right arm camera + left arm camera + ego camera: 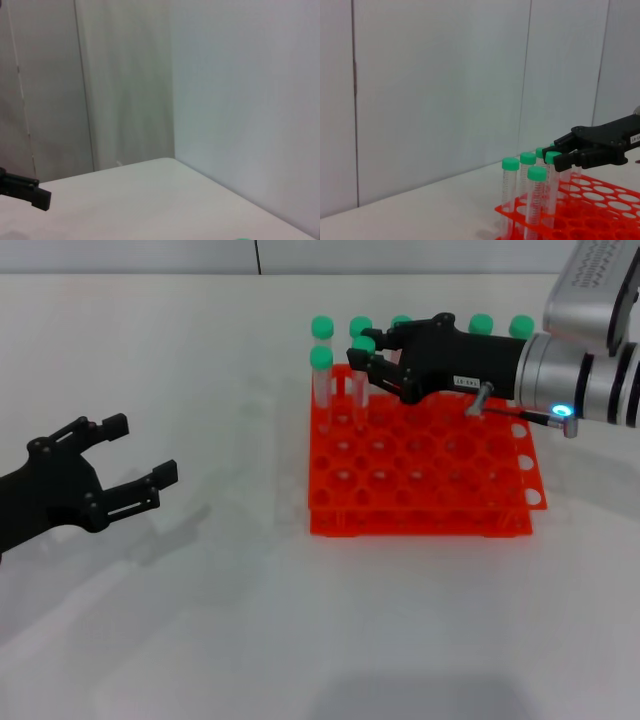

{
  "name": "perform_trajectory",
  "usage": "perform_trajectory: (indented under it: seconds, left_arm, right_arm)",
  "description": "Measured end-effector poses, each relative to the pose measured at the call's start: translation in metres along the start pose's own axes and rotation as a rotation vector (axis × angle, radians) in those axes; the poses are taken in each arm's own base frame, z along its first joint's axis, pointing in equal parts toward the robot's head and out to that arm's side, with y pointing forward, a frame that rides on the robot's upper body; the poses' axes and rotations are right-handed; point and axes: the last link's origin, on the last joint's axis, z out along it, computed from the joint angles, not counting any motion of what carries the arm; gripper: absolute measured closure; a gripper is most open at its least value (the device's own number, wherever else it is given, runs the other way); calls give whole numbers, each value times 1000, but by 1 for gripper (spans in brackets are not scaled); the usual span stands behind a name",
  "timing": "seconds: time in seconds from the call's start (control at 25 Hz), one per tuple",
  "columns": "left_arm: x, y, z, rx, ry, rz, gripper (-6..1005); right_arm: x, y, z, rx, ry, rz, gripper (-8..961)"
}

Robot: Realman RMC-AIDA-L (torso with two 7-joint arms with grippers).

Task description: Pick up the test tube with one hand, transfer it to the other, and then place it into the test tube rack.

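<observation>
Green-capped tubes, at least seven by your count, are standing in the test tube rack [420, 475]. Your right pincer [365, 358] is pinching the test tube [360, 380] there; your left pincer [135, 455] is hovering spread over the table [200, 620].

1. The setting looks like a laboratory or robot test bench: a bright orange-red square plastic rack [420, 475] with two tiers and a grid of round holes stands right of centre, toward the far edge of the tabletop.
2. Slim clear plastic tubes with green screw caps [321, 380] stand upright in the rack's far rows; printed graduation marks show on them in the left wrist view [536, 200].
3. The plain white tabletop [200, 620] is bare and clinical.
4. Pale, panelled walls [440, 90] with vertical seams rise just behind the table's far edge.
</observation>
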Motion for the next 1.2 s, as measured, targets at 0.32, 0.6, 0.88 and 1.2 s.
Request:
perform_trajectory:
  seconds: [0.32, 0.6, 0.88, 1.2]
  left_arm:
    - [-2, 2, 1, -9, 0, -12, 123]
    - [-3, 2, -2, -5, 0, -15, 124]
    - [1, 0, 0, -11, 2, -13, 124]
    - [18, -10, 9, -111, -43, -1, 124]
  right_arm:
    - [-2, 2, 1, -13, -5, -7, 608]
    - [-6, 0, -9, -11, -35, 3, 489]
    - [4, -3, -56, 34, -113, 16, 443]
    - [18, -12, -115, -27, -82, 18, 325]
